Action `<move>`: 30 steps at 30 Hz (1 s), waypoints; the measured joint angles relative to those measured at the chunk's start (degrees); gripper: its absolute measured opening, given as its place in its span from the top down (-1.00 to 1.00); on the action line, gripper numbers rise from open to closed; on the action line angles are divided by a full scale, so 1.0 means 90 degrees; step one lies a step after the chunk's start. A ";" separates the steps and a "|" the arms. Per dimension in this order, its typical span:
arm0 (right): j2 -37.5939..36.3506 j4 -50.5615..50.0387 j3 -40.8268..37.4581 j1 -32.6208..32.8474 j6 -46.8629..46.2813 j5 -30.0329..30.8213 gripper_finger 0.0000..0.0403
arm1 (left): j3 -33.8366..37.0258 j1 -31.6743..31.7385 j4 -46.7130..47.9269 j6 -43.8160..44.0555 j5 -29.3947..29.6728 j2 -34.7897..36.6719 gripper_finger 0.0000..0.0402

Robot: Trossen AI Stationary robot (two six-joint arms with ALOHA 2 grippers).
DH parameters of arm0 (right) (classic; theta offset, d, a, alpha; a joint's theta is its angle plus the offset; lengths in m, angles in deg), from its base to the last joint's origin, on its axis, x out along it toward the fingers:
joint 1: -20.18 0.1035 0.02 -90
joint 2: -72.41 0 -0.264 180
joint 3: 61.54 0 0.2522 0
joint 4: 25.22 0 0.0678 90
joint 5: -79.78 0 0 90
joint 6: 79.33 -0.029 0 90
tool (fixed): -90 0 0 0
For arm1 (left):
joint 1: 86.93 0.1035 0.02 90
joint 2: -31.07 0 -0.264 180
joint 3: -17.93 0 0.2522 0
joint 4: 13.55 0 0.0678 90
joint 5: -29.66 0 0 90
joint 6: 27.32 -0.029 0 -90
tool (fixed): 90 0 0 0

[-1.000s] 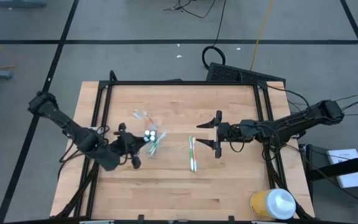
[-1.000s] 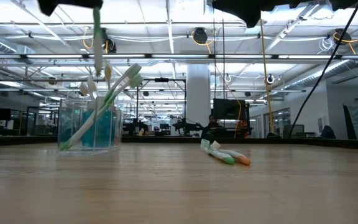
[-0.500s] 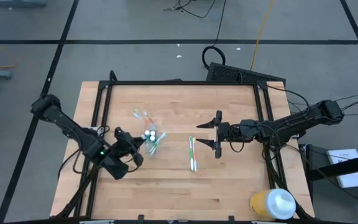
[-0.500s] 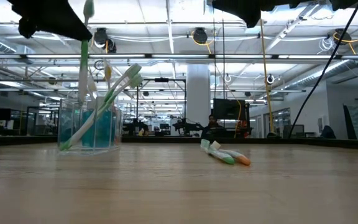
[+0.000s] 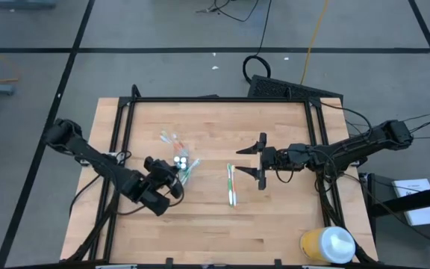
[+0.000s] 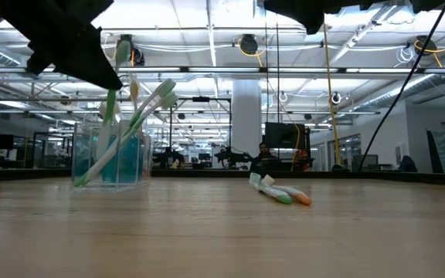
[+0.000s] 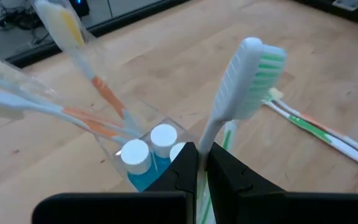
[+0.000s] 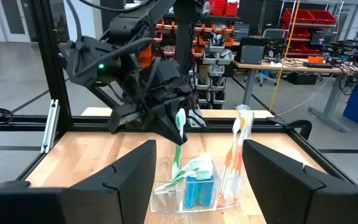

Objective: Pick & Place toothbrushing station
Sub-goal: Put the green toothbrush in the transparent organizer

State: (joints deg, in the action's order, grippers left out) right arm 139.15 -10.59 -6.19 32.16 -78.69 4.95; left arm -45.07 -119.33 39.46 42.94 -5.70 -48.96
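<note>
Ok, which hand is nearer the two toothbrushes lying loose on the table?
The right. The right hand hangs open just beside the loose toothbrushes, toward the right edge. The left hand is farther off, at the clear cup, shut on a green toothbrush.

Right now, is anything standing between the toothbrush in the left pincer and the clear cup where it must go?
Nothing visible blocks it. The left pincer holds the green toothbrush with its lower end in the clear cup; only the brushes and blue tubes already inside crowd the opening.
</note>
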 joint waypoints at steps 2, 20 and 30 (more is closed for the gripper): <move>0.0000 0.0001 -0.0002 0.0000 0.0000 0.0000 -0.14 | 0.0000 0.0046 -0.0011 0.0099 -0.0071 -0.0093 0.93; 0.0000 0.0000 -0.0002 0.0000 0.0000 -0.0002 -0.13 | -0.0007 0.0181 -0.0063 0.0367 -0.0385 -0.0452 0.83; 0.0000 -0.0003 -0.0002 0.0000 0.0000 -0.0002 -0.13 | 0.0005 0.0181 -0.0052 0.0353 -0.0685 -0.0438 0.39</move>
State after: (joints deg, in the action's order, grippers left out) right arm 139.15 -10.62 -6.22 32.16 -78.69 4.94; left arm -45.02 -117.70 38.99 46.12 -11.86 -52.90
